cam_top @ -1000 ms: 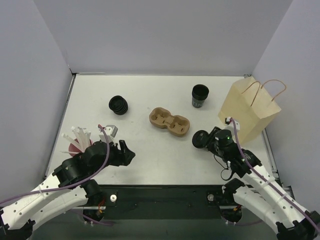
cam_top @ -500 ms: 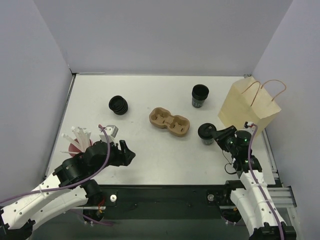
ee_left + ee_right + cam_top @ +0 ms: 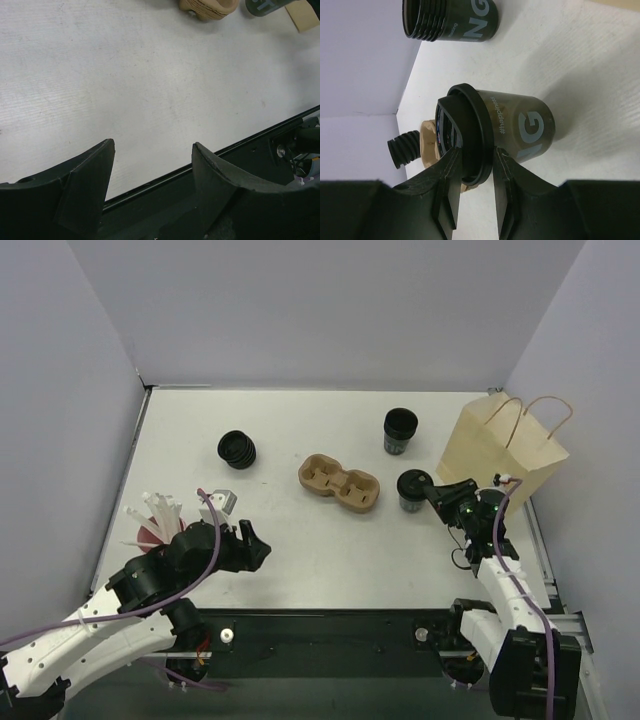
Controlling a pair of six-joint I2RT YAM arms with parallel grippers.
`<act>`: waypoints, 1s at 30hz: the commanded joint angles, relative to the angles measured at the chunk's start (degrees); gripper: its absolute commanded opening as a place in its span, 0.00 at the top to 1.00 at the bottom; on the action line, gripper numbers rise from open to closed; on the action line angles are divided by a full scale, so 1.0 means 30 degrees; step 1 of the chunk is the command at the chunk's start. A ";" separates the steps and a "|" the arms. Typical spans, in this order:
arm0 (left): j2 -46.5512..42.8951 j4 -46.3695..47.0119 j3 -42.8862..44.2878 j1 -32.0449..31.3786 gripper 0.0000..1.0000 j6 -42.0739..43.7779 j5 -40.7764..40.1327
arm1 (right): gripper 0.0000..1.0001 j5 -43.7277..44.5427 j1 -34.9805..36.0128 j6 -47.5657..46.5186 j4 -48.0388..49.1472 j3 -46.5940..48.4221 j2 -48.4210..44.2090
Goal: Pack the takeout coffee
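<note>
Top external view: left gripper (image 3: 258, 548) hangs low over the table (image 3: 300, 560) with its jaws standing wide and nothing between them. A bundle of white straws (image 3: 155, 515) lies just beside it on its left, and the stack of loose lids (image 3: 238, 449) is well ahead. Right gripper (image 3: 430, 492) is closed narrowly on the takeout coffee (image 3: 411, 490), gripping at the lid's rim, and the cup is upright. The pulp carrier (image 3: 339, 483) lies near the cup on the gripper's far side, both wells empty. The paper bag (image 3: 505, 455) stands just behind the gripper, and the stack of lidless cups (image 3: 400, 430) is near, off to its left. Left wrist view: the left gripper (image 3: 152, 150) shows a broad gap and bare tabletop beneath, with the carrier (image 3: 207, 7) well ahead at the frame's top edge. Right wrist view – the frame is turned sideways: both fingers (image 3: 447, 190) of the right gripper (image 3: 476, 156) pinch the black lid (image 3: 465, 135) of the takeout coffee (image 3: 520, 125) by its rim. We cannot tell whether the cup's base touches the table. Beyond the fingertips sit the carrier (image 3: 427, 142) and, farther off, the lids (image 3: 402, 148). The lidless cups (image 3: 450, 20) are off to one side.
</note>
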 commanded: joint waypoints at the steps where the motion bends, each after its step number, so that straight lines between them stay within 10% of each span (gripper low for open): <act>1: -0.0059 0.0079 0.0417 -0.0054 0.27 -0.0047 -0.0112 | 0.77 -0.1751 -0.0768 0.0798 0.5521 -0.0368 0.2299; 20: -0.0204 0.0693 0.0651 -0.0083 0.26 0.1066 0.0679 | 0.53 -0.1522 -0.0945 0.0010 0.4240 0.0481 0.3595; 30: 0.0643 0.1220 0.2231 -0.0054 0.18 0.4020 0.2786 | 0.52 -0.1080 -0.0857 -0.4906 -0.7464 0.4902 -0.0153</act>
